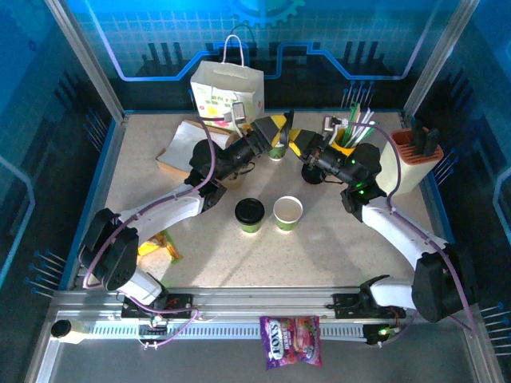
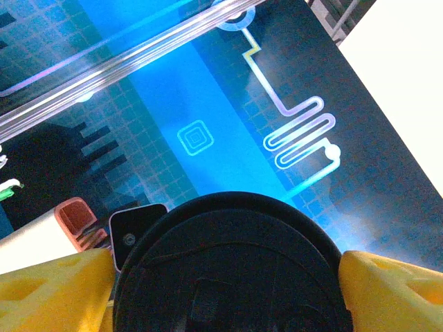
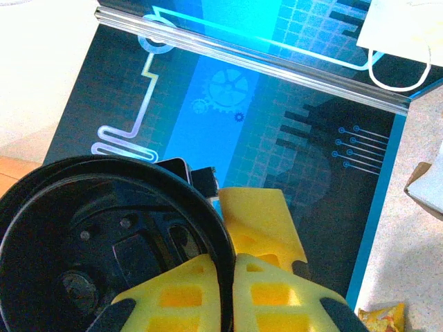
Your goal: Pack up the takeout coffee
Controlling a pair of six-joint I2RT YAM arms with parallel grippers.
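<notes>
Fingers (image 2: 48,290) of the left gripper (image 2: 227,283) flank a lid high above the table, grip unclear; right gripper (image 3: 227,283) pinches the same lid (image 3: 83,235).

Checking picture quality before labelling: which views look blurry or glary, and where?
Left wrist view: the round black plastic lid and yellow fingers look soft, too close. Right wrist view: the pale surface top left looks washed out. Top external view: sharp, glare along the near metal rail.
</notes>
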